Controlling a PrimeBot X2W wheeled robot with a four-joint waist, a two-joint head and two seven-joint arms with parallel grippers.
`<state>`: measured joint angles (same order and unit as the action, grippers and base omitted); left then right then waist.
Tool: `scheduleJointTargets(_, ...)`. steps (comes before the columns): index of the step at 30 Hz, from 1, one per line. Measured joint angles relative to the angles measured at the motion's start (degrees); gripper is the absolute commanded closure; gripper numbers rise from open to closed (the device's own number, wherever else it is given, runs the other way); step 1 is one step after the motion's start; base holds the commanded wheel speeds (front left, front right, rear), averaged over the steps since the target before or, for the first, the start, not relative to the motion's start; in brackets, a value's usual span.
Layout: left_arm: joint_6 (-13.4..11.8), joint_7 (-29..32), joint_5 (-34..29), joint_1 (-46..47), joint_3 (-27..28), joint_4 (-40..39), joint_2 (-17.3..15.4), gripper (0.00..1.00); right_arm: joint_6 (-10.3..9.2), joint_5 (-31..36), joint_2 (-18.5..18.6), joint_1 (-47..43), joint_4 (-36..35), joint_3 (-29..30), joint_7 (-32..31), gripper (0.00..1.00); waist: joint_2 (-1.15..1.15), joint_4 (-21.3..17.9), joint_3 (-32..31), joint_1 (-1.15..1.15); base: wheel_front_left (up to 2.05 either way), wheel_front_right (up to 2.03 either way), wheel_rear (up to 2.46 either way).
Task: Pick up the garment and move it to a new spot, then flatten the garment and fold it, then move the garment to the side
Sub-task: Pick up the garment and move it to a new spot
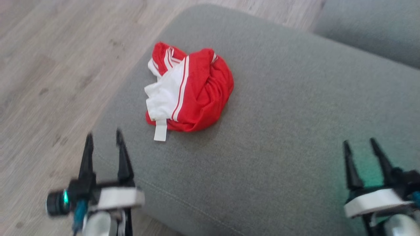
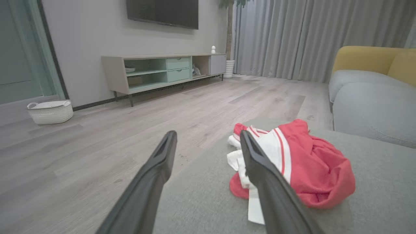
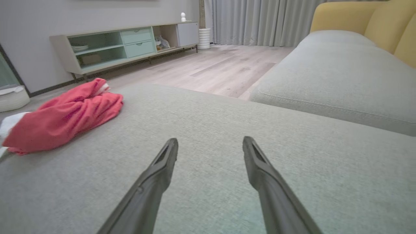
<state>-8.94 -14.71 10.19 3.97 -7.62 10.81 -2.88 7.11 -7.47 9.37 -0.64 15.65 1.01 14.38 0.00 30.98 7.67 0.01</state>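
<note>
On grey cushion, crumpled garment ahead of left hand, right hand well apart, both spread, empty

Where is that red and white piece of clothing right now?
In the head view, the red and white garment lies on the grey sofa cushion, near its left edge beside the wooden floor, ahead of the left gripper.

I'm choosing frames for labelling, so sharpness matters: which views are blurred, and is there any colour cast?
Head view: motion blur smears the left gripper and softens the garment; a green glow tints the cushion by the right gripper. Left wrist view: the garment is clear, the near fingers soft. Right wrist view: even light, no glare, fairly sharp.
</note>
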Motion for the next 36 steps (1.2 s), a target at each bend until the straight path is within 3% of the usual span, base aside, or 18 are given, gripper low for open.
scheduleJointTargets(8,3.0,0.0,3.5,15.5,-2.0,8.6,0.6,0.0,0.0,1.0,6.3,1.7,-2.4,1.2,0.0,0.0,0.0,-1.0,7.3,0.01,0.0,0.0,0.0)
scheduleJointTargets(12,6.0,0.5,10.0,24.1,-4.4,22.1,1.2,0.0,0.0,1.2,9.2,4.3,-3.4,1.3,0.0,0.0,0.0,-2.6,11.2,0.02,0.0,0.0,0.0)
scheduleJointTargets(15,7.8,4.1,14.9,29.5,-5.6,31.4,1.5,0.0,0.0,1.2,10.0,5.4,-3.9,1.1,0.0,0.0,0.0,-4.3,13.1,0.01,0.0,0.0,0.0)
scheduleJointTargets(18,11.5,4.5,21.2,33.3,-5.9,36.5,1.6,0.0,0.0,1.2,10.8,6.1,-4.1,0.3,0.0,0.0,0.0,-6.1,14.4,0.0,0.0,0.0,0.0)
scheduleJointTargets(22,14.1,5.1,25.2,35.7,-8.7,42.8,1.6,0.0,0.0,1.1,11.1,8.2,-4.1,-0.6,0.0,0.0,0.0,-8.2,15.7,0.0,0.0,0.0,0.0)
scheduleJointTargets(23,14.5,5.5,25.9,35.7,-9.6,44.0,1.7,0.04,0.0,1.1,11.1,8.6,-4.1,-0.6,0.0,0.0,0.0,-8.5,16.0,0.0,0.0,0.0,0.0)
scheduleJointTargets(25,15.1,5.4,27.1,35.8,-11.1,45.5,1.6,0.88,0.0,1.1,11.1,9.1,-4.1,-0.9,0.0,0.0,0.0,-9.2,16.4,0.0,0.0,0.0,0.0)
scheduleJointTargets(26,15.1,4.8,27.5,36.2,-11.5,46.1,1.5,1.0,0.0,1.1,11.0,9.4,-4.0,-1.2,0.0,0.0,0.0,-9.4,16.5,-0.01,0.0,0.0,0.0)
scheduleJointTargets(32,15.7,0.7,25.0,38.0,-13.2,48.2,0.9,1.0,0.0,0.9,10.1,9.5,-2.5,-1.5,0.3,0.0,0.0,-10.2,14.9,0.0,0.0,0.0,0.0)
scheduleJointTargets(36,15.3,0.4,19.7,38.3,-11.7,39.0,-2.5,1.0,0.0,0.9,7.5,9.4,-2.0,-1.7,0.3,0.0,0.0,-11.1,12.1,-0.01,0.0,0.0,0.0)
